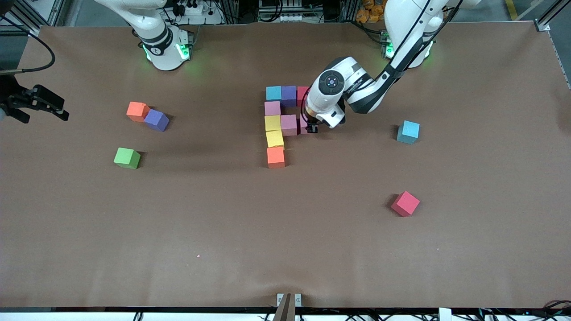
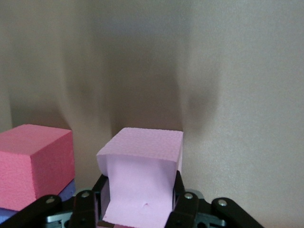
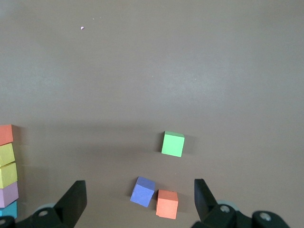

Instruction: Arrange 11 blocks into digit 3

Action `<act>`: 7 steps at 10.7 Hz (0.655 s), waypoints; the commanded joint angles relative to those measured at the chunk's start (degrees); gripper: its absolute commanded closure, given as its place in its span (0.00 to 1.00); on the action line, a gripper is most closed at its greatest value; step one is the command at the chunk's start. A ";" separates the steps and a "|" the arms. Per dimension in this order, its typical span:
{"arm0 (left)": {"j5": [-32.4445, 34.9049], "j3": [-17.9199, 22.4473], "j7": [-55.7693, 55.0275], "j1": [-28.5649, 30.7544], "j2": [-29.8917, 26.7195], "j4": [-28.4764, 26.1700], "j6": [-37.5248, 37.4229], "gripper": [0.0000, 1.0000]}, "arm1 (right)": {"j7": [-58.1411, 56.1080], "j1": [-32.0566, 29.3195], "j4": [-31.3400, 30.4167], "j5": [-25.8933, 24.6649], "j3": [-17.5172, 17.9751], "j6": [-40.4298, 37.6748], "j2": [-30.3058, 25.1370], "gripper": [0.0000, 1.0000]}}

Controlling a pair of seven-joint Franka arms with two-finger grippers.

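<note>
Right now the left gripper (image 1: pixel 313 129) is clamping a small matte pink foam cube (image 2: pixel 142 183) and setting it at the end of the middle bar of the half-built digit 3 (image 1: pixel 282 125), just beside another pink cube (image 1: pixel 289 125) near the table's middle. Releasing and lifting straight up looks like the next call, without nudging neighbours. A loose light blue cube (image 1: pixel 408 131) and a red cube (image 1: pixel 405 203) are lying toward the left arm's end. The right gripper (image 3: pixel 140 202) is waiting, fingers spread and empty, over the loose orange and blue cubes.
</note>
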 commanded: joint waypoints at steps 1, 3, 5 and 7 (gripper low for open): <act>-1.08 1.04 0.13 -1.13 1.63 1.54 0.55 1.00 | -0.82 -0.79 0.72 0.71 0.38 -0.81 0.20 0.00; -0.99 2.27 -0.13 -2.53 2.33 2.86 0.55 1.00 | -0.74 -0.71 0.81 1.06 0.38 -2.05 0.11 0.00; -0.64 2.79 1.18 -2.53 2.33 3.39 0.46 0.78 | -1.43 -0.79 0.81 1.06 0.29 -2.31 0.11 0.00; -0.38 2.80 4.95 -2.97 2.07 3.30 0.20 0.00 | -1.79 -2.19 0.81 1.23 0.38 -2.31 0.11 0.00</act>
